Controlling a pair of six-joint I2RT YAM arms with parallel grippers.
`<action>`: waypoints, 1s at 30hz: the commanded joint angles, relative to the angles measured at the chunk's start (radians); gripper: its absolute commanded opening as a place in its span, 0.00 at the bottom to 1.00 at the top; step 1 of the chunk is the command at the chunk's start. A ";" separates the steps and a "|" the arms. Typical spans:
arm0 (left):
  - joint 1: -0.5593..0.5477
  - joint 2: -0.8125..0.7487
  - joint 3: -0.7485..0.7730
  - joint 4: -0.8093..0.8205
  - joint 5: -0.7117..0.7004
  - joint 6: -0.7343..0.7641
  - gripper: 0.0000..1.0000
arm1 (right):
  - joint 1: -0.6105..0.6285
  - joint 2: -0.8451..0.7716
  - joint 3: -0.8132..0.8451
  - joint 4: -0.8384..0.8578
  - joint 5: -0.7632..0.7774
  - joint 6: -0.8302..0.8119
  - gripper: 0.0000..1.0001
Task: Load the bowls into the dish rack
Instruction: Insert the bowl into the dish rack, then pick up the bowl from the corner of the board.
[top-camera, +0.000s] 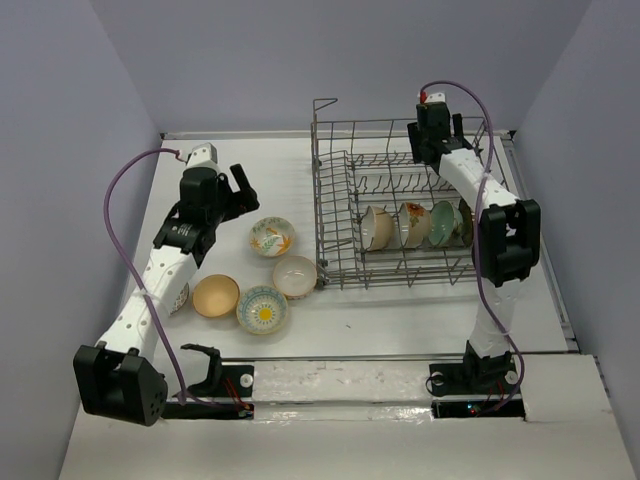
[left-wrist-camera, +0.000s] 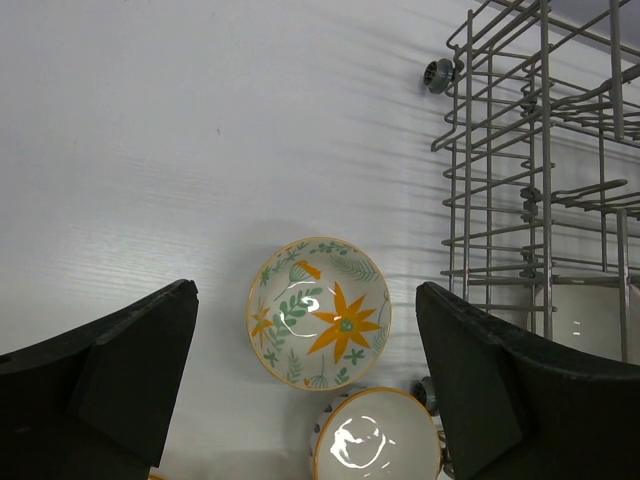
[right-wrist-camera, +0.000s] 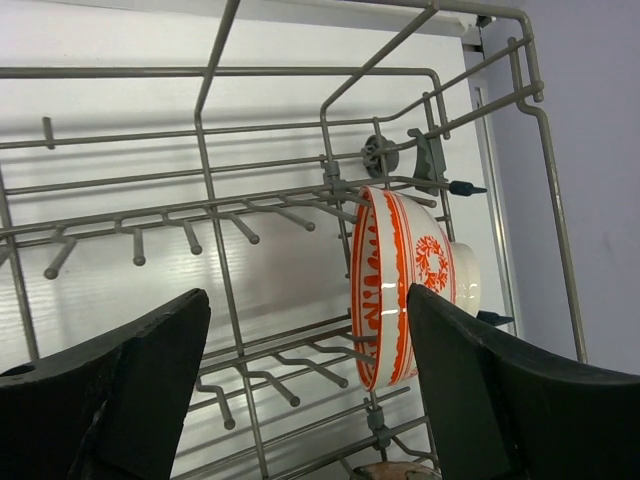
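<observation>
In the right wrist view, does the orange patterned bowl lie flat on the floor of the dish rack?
No, the orange patterned bowl stands upright on its edge among the wires of the dish rack.

Left arm (top-camera: 150, 290) here: white shell dotted with small holes, blocky black joints at either end. Right arm (top-camera: 468, 178) matches it, with white links and black housings. A purple cable (top-camera: 122, 205) loops along each one. Up close, the fingers (left-wrist-camera: 110, 380) are matte black, thick wedges with angled faces
</observation>
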 joint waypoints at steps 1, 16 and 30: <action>0.023 0.006 -0.007 0.039 0.032 -0.011 0.99 | 0.010 -0.063 0.055 -0.026 -0.070 0.041 0.85; 0.063 0.038 -0.010 0.038 0.031 -0.017 0.99 | 0.010 -0.073 0.071 -0.059 -0.153 0.075 0.90; 0.100 0.144 -0.016 0.007 0.040 -0.060 0.98 | 0.010 -0.267 0.073 -0.166 -0.382 0.329 0.88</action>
